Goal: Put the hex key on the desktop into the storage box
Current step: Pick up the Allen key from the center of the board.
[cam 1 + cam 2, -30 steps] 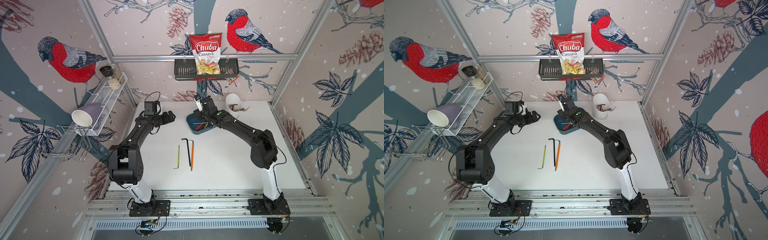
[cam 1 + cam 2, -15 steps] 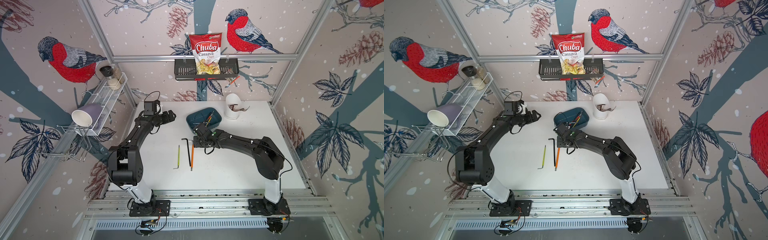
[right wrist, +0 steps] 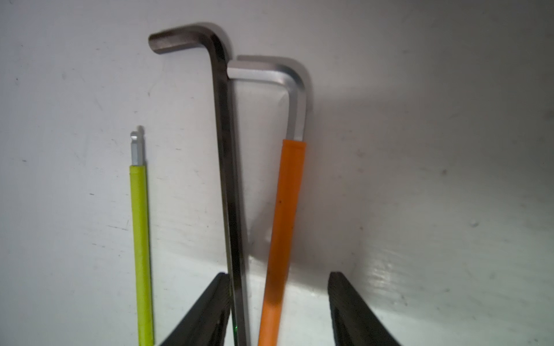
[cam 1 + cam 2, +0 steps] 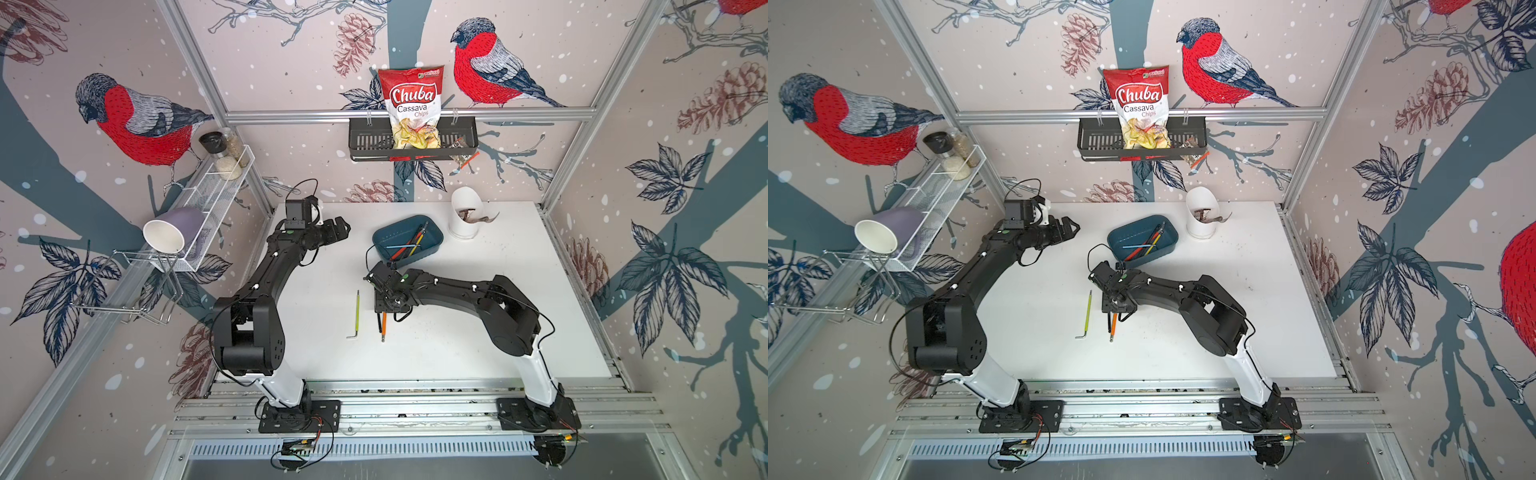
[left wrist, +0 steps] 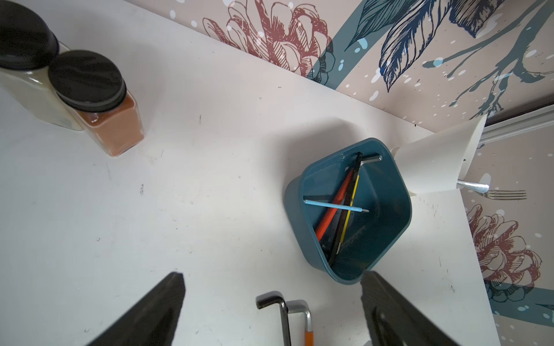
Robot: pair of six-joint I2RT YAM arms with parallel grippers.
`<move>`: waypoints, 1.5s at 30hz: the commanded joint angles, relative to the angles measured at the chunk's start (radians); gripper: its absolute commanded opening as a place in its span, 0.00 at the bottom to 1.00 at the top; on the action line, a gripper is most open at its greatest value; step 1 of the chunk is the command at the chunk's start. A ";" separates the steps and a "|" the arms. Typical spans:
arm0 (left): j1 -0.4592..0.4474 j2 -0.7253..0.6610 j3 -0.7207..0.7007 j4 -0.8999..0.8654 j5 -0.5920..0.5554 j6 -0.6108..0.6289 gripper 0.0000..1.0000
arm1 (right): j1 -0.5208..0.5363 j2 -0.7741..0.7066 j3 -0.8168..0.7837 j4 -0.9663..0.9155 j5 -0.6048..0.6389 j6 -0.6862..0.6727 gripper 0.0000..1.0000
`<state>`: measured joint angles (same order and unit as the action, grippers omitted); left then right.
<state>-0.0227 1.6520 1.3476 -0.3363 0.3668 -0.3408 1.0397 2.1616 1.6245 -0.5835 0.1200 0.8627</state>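
- My right gripper [image 3: 278,273] sits low over the desktop [image 4: 457,340], near its middle. Its jaws are apart and clamp nothing.
- Two keys lie side by side between its fingers. The black key [image 3: 227,179] runs right against one finger. The orange key [image 3: 284,209] lies just beside it, with bare table between it and the other finger.
- At their bent ends, the orange key's short steel leg butts against the black shaft.
- The green key [image 4: 357,311] lies flat at 9 o'clock of that pair, parallel to them, apart and outside the jaws.
- All three keys are on the desktop, none lifted.
- The box [image 4: 388,237] stands at about 1 o'clock of my right gripper, near but apart.
- Inside it the stored keys [image 5: 332,206] cross one another: red, yellow, blue and black.
- The cup [image 4: 462,226] stands at 2 o'clock of the box, close by. I cannot tell whether they touch.
- My left gripper [image 4: 344,231] hangs at 9 o'clock of the box, jaws spread and empty.
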 commanded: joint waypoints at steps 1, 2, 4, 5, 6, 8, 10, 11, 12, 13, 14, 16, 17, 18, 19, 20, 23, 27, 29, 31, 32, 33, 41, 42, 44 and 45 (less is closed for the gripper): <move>0.002 -0.009 0.022 -0.037 -0.007 0.027 0.95 | 0.013 0.059 0.092 -0.183 0.130 0.010 0.57; 0.002 -0.015 0.016 -0.034 -0.012 0.029 0.95 | 0.014 0.072 0.103 -0.198 0.136 0.009 0.57; 0.001 -0.023 0.004 -0.021 -0.017 0.028 0.95 | 0.018 0.086 0.102 -0.191 0.129 0.012 0.57; 0.001 -0.024 0.005 -0.018 -0.017 0.026 0.95 | 0.018 0.088 0.096 -0.184 0.124 0.013 0.56; 0.002 -0.023 0.004 -0.018 -0.012 0.024 0.95 | 0.019 0.091 0.088 -0.174 0.119 0.017 0.56; 0.002 -0.025 0.002 -0.016 -0.004 0.020 0.95 | 0.016 0.093 0.067 -0.167 0.119 0.028 0.56; 0.001 -0.030 -0.003 -0.011 0.001 0.016 0.95 | 0.015 0.081 0.030 -0.143 0.113 0.034 0.56; 0.002 -0.033 -0.004 -0.008 0.001 0.016 0.95 | 0.016 0.072 0.012 -0.130 0.112 0.037 0.56; 0.001 -0.037 -0.008 -0.006 0.000 0.014 0.95 | 0.014 0.061 -0.009 -0.115 0.106 0.041 0.56; 0.002 -0.041 -0.010 -0.002 -0.001 0.014 0.95 | 0.010 0.050 -0.032 -0.097 0.094 0.045 0.55; 0.002 -0.044 -0.013 0.000 -0.001 0.012 0.95 | 0.006 0.038 -0.056 -0.075 0.078 0.050 0.55; 0.002 -0.048 -0.017 0.002 0.001 0.011 0.95 | 0.005 0.019 -0.093 -0.029 0.047 0.050 0.54; 0.002 -0.048 -0.019 0.002 0.001 0.010 0.95 | 0.007 0.016 -0.099 -0.017 0.035 0.047 0.54; 0.002 -0.049 -0.019 0.004 0.001 0.010 0.95 | 0.013 0.021 -0.097 -0.012 0.032 0.045 0.54; 0.002 -0.050 -0.018 0.004 0.001 0.011 0.95 | 0.022 0.031 -0.089 -0.017 0.032 0.044 0.54; 0.002 -0.051 -0.019 0.004 -0.002 0.010 0.95 | 0.029 0.046 -0.081 -0.025 0.032 0.042 0.54; 0.002 -0.052 -0.016 0.002 -0.008 0.012 0.95 | 0.042 0.100 -0.084 -0.046 0.044 0.052 0.52; 0.002 -0.052 -0.014 0.000 -0.007 0.014 0.95 | 0.051 0.131 -0.132 -0.031 0.057 0.065 0.49; 0.001 -0.053 -0.016 0.000 -0.007 0.014 0.96 | 0.055 0.137 -0.146 -0.042 0.074 0.070 0.46; 0.001 -0.055 -0.017 0.000 -0.008 0.013 0.95 | 0.054 0.132 -0.173 -0.034 0.079 0.074 0.38; 0.002 -0.055 -0.016 0.001 -0.008 0.014 0.95 | 0.055 0.128 -0.188 -0.026 0.077 0.075 0.35; 0.002 -0.055 -0.016 0.001 -0.007 0.014 0.95 | 0.053 0.122 -0.201 -0.016 0.074 0.074 0.32; 0.001 -0.071 -0.016 -0.004 -0.005 0.013 0.96 | 0.028 0.021 -0.324 0.102 0.007 0.055 0.02; 0.002 -0.073 -0.018 -0.004 -0.007 0.014 0.96 | 0.019 -0.002 -0.353 0.129 -0.008 0.060 0.00; 0.001 -0.074 -0.021 -0.002 -0.012 0.014 0.96 | 0.004 -0.049 -0.403 0.191 -0.037 0.068 0.00; 0.002 -0.072 -0.021 -0.003 -0.014 0.015 0.95 | -0.004 -0.073 -0.424 0.229 -0.054 0.069 0.00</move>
<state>-0.0227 1.5852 1.3300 -0.3485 0.3634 -0.3336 1.0473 2.0975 1.2804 -0.1139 0.3695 0.8959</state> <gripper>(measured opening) 0.954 0.115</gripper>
